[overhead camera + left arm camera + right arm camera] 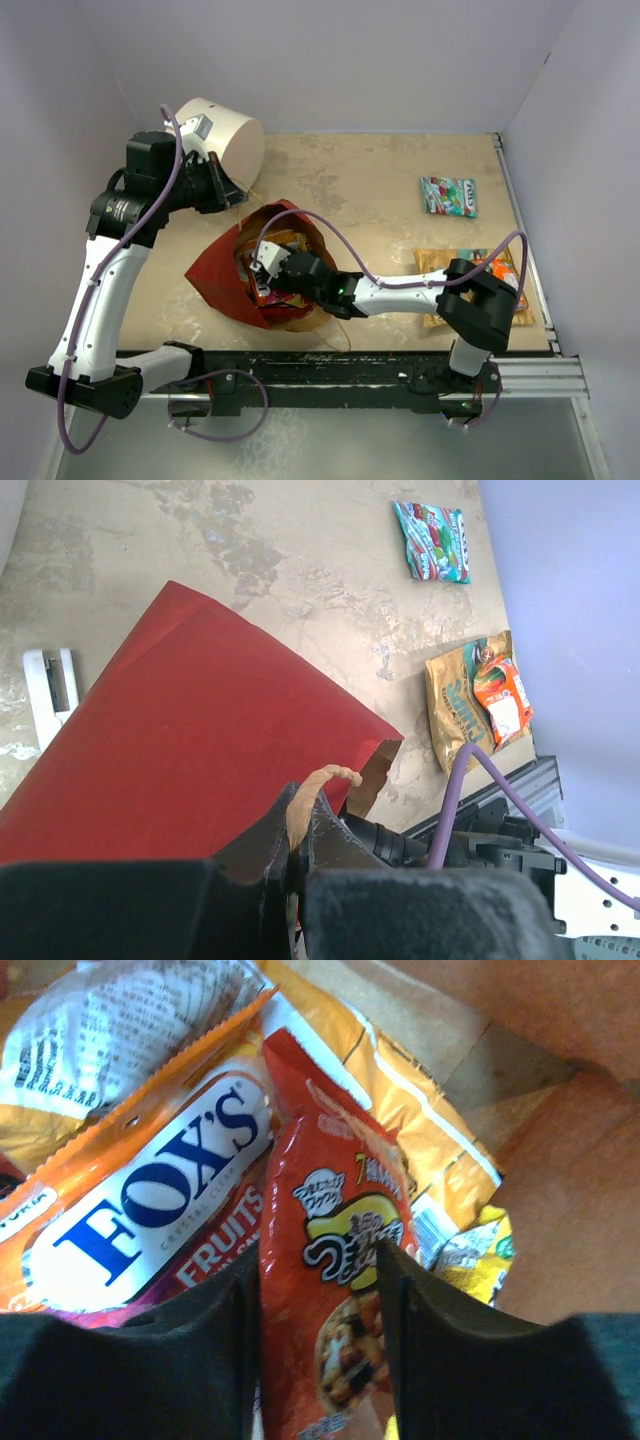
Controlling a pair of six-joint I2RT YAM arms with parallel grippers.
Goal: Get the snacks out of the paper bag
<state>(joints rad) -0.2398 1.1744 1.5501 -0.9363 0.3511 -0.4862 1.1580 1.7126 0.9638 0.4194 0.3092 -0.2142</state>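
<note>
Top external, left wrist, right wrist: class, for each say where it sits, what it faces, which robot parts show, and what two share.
Top external: above, behind the robot, looking down on the table; left arm and right arm show.
Left wrist: on the left arm, looking across the paper bag; left pincer pinches the string handle.
Right wrist: inside the bag, facing snacks; right pincer straddles a red packet.
Shared: top and left wrist show the teal packet.

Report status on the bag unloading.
Left gripper shut on paper bag handle. Right gripper inside bag, astride red packet, grip unconfirmed. Fox's packet crowds alongside.
</note>
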